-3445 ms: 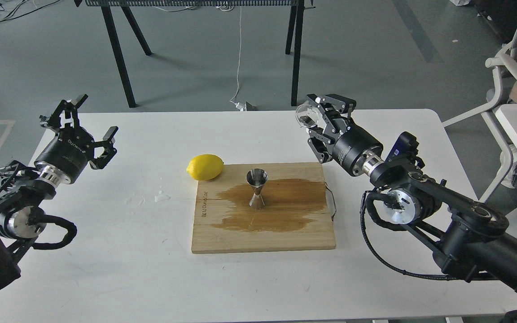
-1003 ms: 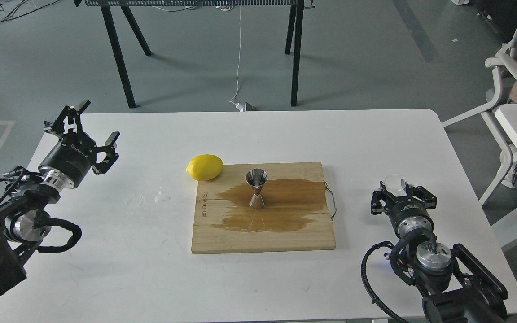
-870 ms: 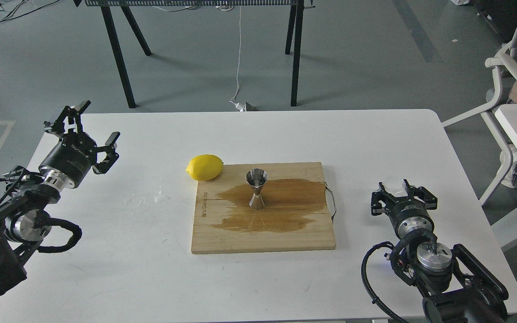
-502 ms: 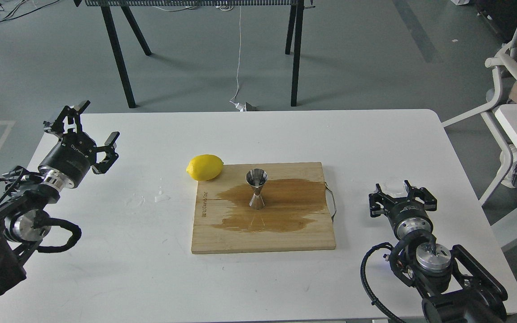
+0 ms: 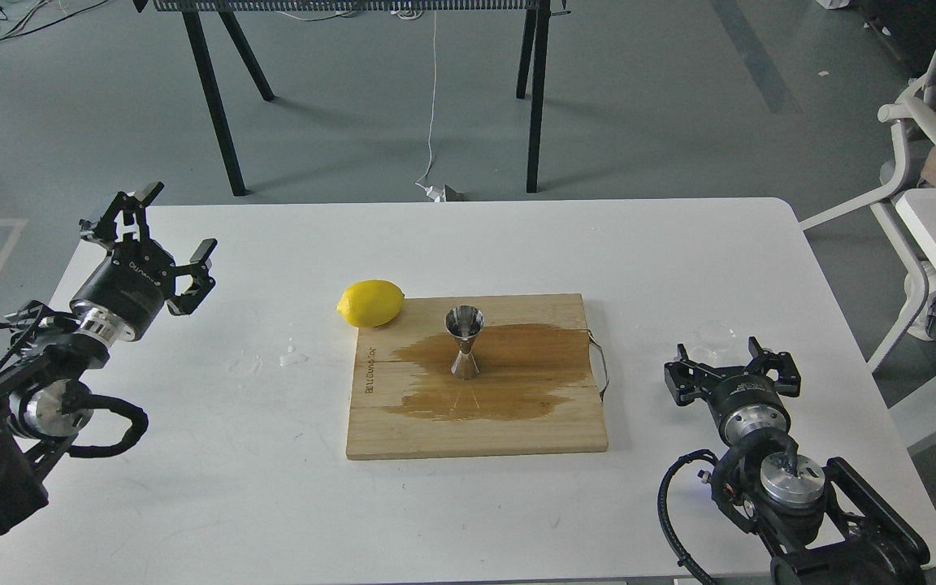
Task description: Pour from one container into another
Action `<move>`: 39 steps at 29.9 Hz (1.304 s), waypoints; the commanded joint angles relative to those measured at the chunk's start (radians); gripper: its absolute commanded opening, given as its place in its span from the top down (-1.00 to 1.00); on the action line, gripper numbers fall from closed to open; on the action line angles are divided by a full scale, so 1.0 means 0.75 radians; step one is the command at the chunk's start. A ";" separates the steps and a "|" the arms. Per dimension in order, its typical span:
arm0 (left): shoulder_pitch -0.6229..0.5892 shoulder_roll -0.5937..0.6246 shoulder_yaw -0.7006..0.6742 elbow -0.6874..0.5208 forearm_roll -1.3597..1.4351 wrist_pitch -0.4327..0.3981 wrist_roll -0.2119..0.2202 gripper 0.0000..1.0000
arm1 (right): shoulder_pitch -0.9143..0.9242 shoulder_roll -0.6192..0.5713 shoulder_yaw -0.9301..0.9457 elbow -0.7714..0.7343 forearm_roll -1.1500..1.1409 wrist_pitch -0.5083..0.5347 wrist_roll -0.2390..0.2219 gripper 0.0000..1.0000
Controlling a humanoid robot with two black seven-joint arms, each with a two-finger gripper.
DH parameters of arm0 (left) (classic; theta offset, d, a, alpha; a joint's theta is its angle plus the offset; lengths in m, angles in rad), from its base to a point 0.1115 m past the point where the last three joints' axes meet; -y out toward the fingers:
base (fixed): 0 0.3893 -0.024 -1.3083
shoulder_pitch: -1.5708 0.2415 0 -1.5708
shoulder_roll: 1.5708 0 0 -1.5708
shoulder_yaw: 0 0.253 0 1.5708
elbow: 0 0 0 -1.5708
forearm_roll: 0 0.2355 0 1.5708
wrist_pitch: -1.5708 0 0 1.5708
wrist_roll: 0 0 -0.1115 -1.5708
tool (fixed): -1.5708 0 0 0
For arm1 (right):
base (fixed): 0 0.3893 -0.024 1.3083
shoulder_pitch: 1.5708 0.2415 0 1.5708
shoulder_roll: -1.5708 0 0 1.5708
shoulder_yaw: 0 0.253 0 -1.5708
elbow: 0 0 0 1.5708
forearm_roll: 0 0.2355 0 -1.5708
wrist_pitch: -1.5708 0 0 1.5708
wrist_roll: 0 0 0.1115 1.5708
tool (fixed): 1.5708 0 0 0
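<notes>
The tiny clear cup (image 5: 714,331) stands by itself on the white table, right of the wooden board. Just in front of it, my right gripper (image 5: 718,350) is open, its fingers spread wide and nothing between them; the cup sits at or a little beyond the fingertips. The shiny steel jigger (image 5: 465,341) stands upright in the middle of the board, on a brown wet stain. My left gripper (image 5: 177,218) hangs open and empty over the table's far left side.
The wooden board (image 5: 403,431) lies at the table's centre, with a wire loop on its right edge. A yellow lemon (image 5: 370,302) rests against its back left corner. Small water drops (image 5: 293,356) lie left of the board. A white chair (image 5: 915,162) stands at the right.
My right gripper has opened and let go of the clear cup, then drawn back toward me; the cup stays on the table. The left arm has not moved.
</notes>
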 commanded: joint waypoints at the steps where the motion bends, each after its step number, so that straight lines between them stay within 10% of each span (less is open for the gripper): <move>1: 0.004 0.000 0.000 0.000 0.000 0.000 0.000 -0.99 | -0.027 -0.025 0.000 0.066 0.000 -0.004 0.000 -0.95; 16: 0.024 0.010 -0.004 0.010 -0.002 0.000 0.000 -0.99 | -0.109 -0.309 0.013 0.486 -0.008 0.130 -0.033 -0.95; 22: 0.043 0.023 -0.004 0.041 0.000 0.000 0.000 -0.99 | 0.030 -0.491 -0.010 0.347 -0.014 0.625 -0.206 -0.94; 39: 0.022 0.017 -0.008 0.086 -0.018 0.000 0.000 -0.99 | 0.164 -0.410 -0.124 -0.081 -0.018 0.648 -0.211 -0.95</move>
